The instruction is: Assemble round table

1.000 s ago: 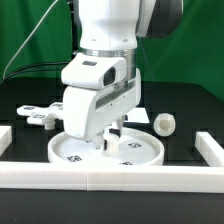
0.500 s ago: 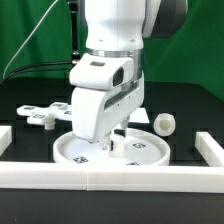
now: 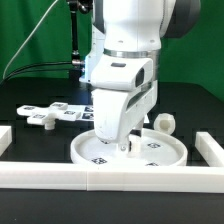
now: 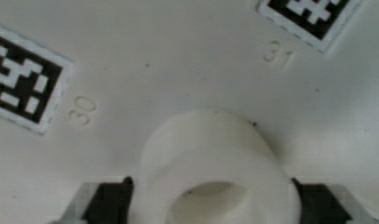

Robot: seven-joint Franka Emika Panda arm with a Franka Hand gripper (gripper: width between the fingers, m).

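The big round rimmed disc (image 3: 165,152) lies flat on the black table against the front rail. My gripper (image 3: 124,143) reaches straight down into its middle. In the wrist view the disc's surface (image 4: 168,60) with its square tags fills the frame. My gripper (image 4: 211,205) has one dark finger (image 4: 111,202) on each side of the disc's raised white hub (image 4: 207,150), closed about it. The short thick cylinder leg (image 3: 164,124) lies on its side behind the disc toward the exterior view's right. The cross-shaped foot piece (image 3: 44,116) lies at the exterior view's left.
A long white border rail (image 3: 60,176) runs along the front. Short rail pieces stand at the exterior view's left (image 3: 5,135) and right (image 3: 212,150). A green curtain hangs behind the table.
My gripper and the round disc have slid together along the front rail toward the exterior view's right. The disc now lies closer to the leg. The leg and foot piece have not moved.
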